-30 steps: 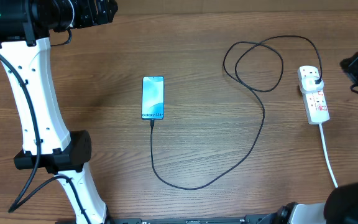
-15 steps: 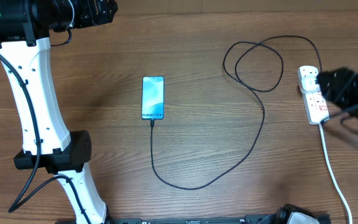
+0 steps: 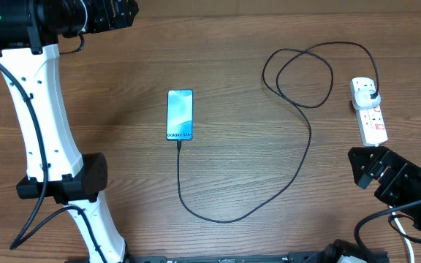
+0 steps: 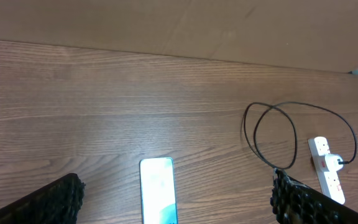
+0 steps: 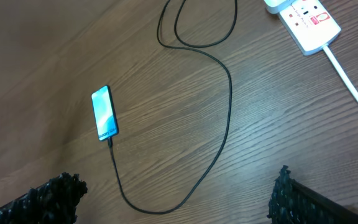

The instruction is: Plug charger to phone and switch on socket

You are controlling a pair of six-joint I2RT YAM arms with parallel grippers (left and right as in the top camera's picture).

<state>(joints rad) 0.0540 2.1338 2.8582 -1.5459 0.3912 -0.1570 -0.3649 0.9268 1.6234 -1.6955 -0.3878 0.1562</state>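
Observation:
The phone lies screen-up and lit at mid-table, also seen in the left wrist view and the right wrist view. The charger's thin black cable runs from the phone's near end, curves right, loops, and ends in a white adapter seated in the white socket at the right. The socket's red markings show; I cannot tell whether it is on. My right gripper hangs open near the socket's front end, holding nothing. My left gripper is open high above the table.
The socket's white cord runs toward the front right edge, under my right arm. My left arm's white links stand along the table's left side. The table's far edge meets a plain wall.
My right gripper has swung from beside the socket's far end, across the socket, down to the front right. Its jaws have gone from shut to open. The left arm, phone and cable have not moved.

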